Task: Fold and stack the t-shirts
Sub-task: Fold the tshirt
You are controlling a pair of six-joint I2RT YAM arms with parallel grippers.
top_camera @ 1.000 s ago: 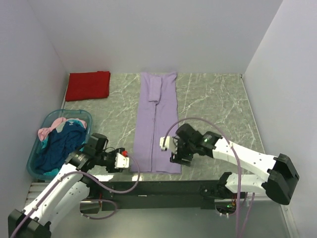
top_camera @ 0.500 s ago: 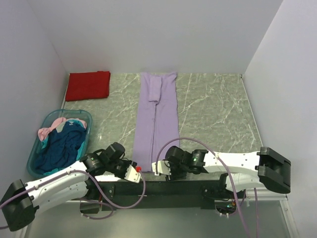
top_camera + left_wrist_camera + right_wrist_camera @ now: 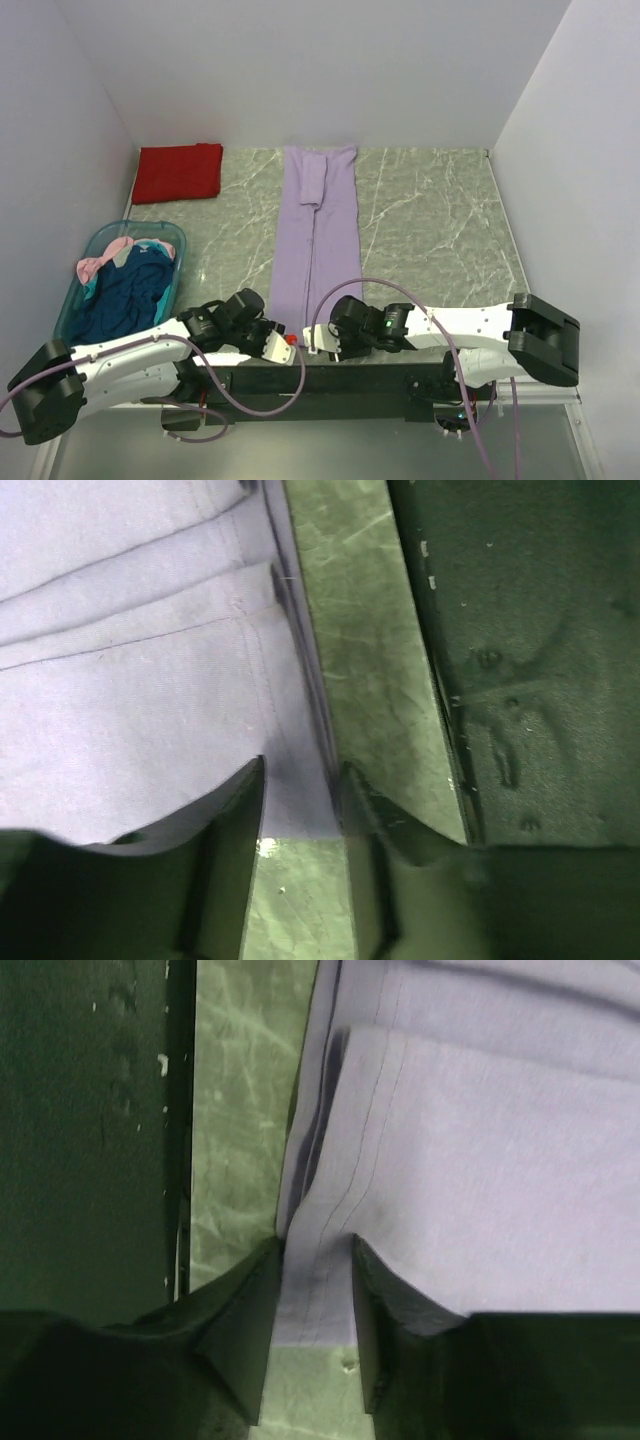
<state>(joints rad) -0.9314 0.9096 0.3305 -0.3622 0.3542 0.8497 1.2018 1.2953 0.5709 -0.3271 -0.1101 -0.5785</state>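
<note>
A light purple t-shirt (image 3: 318, 240) lies as a long narrow strip down the middle of the table. My left gripper (image 3: 278, 338) is low over its near left hem corner and my right gripper (image 3: 335, 340) over the near right one. In the left wrist view the purple t-shirt (image 3: 150, 680) fills the gap of my left gripper (image 3: 303, 780). The right wrist view shows the hem of the purple t-shirt (image 3: 480, 1160) puckered inside my right gripper (image 3: 315, 1260). A folded red t-shirt (image 3: 179, 172) lies at the back left.
A translucent teal tub (image 3: 150, 232) at the left holds a dark blue t-shirt (image 3: 125, 300) and a pink one (image 3: 100, 262). A black bar (image 3: 330, 375) runs along the near table edge, right beside both grippers. White walls close in the table.
Both arms have swung down and inward to the near hem of the purple t-shirt. Their jaws have narrowed onto the cloth.
</note>
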